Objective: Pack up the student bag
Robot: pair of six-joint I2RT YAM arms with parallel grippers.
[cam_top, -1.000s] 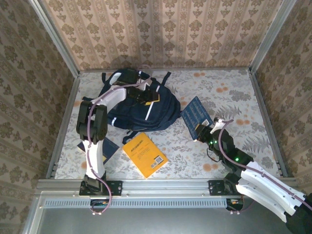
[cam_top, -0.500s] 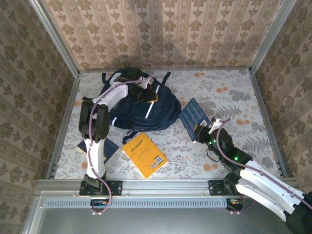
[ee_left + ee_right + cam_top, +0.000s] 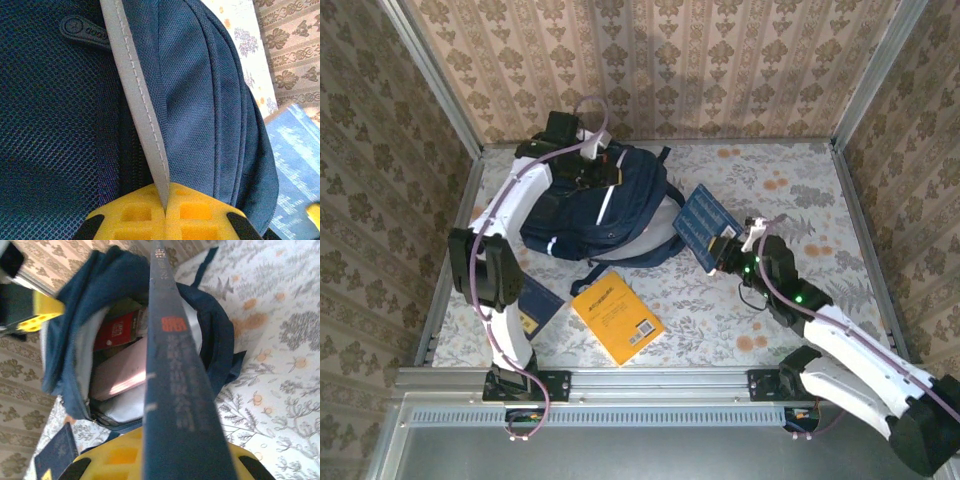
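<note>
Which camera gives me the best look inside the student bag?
Right wrist: the student bag opens toward it, books visible inside, past the held blue book. Top external shows its outside; left wrist, close-up fabric and grey strip.

Right gripper [image 3: 167, 462] at 6 o'clock clamps a dark blue book [image 3: 170, 365] edge-on, spine running toward 12. Behind it the student bag [image 3: 70, 335] gapes open, with a red book [image 3: 117, 330] and a pink book [image 3: 120, 377] inside. Left gripper [image 3: 41, 315], yellow, sits at the bag's rim at 10 o'clock.
</note>
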